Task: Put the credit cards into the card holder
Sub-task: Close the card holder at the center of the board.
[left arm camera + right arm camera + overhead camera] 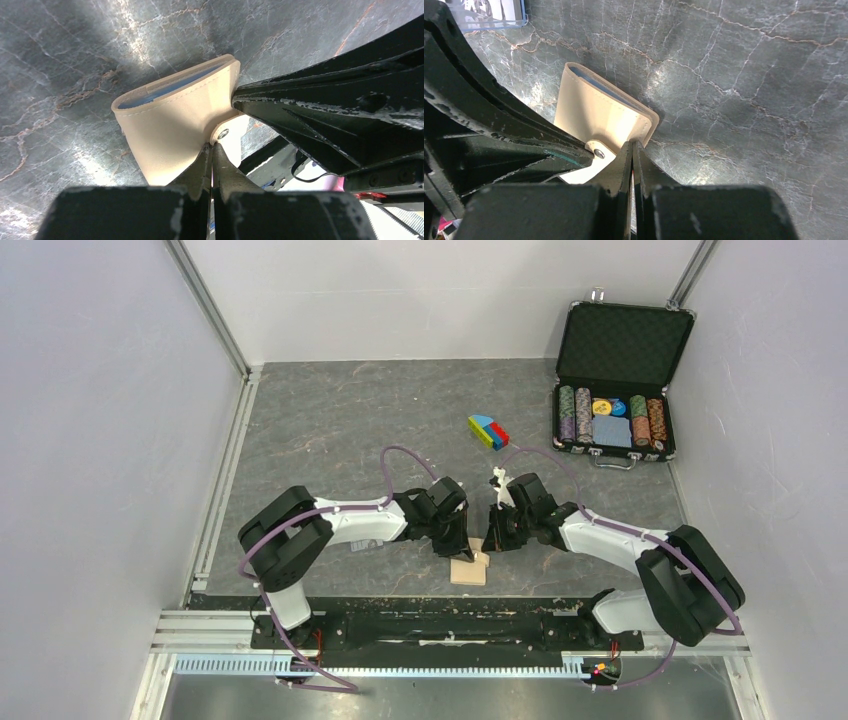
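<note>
The tan card holder [468, 570] lies folded on the dark table just ahead of the arm bases, with a blue inner edge showing along its open side [175, 120] [594, 112]. My left gripper [458, 543] [212, 146] is shut, its tips against the holder beside the round snap button [223, 133]. My right gripper [490, 540] [631, 144] is shut too, its tips touching the holder's corner from the other side. Each wrist view shows the other arm's black fingers [310, 110] [499, 120] bearing on the holder. The credit cards are hidden.
An open black poker-chip case [620, 390] stands at the back right. A small coloured block [488, 431] lies mid-table behind the grippers. The black front rail [450, 625] runs just in front of the holder. Pale walls close in both sides.
</note>
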`<state>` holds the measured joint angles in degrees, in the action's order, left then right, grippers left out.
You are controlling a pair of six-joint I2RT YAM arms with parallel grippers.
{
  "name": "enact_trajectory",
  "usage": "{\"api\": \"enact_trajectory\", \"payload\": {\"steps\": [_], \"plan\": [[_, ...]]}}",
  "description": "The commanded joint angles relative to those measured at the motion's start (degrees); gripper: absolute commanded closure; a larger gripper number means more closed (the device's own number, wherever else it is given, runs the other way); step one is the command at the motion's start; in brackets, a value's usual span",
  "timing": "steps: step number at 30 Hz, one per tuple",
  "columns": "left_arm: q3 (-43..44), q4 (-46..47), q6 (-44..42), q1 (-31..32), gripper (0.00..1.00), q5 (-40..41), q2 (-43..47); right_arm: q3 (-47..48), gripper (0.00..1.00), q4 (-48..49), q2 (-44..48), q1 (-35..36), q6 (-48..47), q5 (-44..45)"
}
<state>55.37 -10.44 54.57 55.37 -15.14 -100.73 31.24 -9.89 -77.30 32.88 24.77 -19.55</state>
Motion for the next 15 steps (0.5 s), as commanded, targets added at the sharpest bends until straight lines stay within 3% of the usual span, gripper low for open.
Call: {"api": "enact_trajectory", "payload": {"steps": [1,15], "plan": [[-1.47,1.02,2.3,0.64,0.98,0.45,1.06,-0.83,1.0,0.74,1.09,0.23,-0.81,0.11],[-0.52,-3.12,1.3,1.38,0.98,3.7,2.48,-1.19,1.0,0.79,1.09,0.25,-0.74,0.36]]}}
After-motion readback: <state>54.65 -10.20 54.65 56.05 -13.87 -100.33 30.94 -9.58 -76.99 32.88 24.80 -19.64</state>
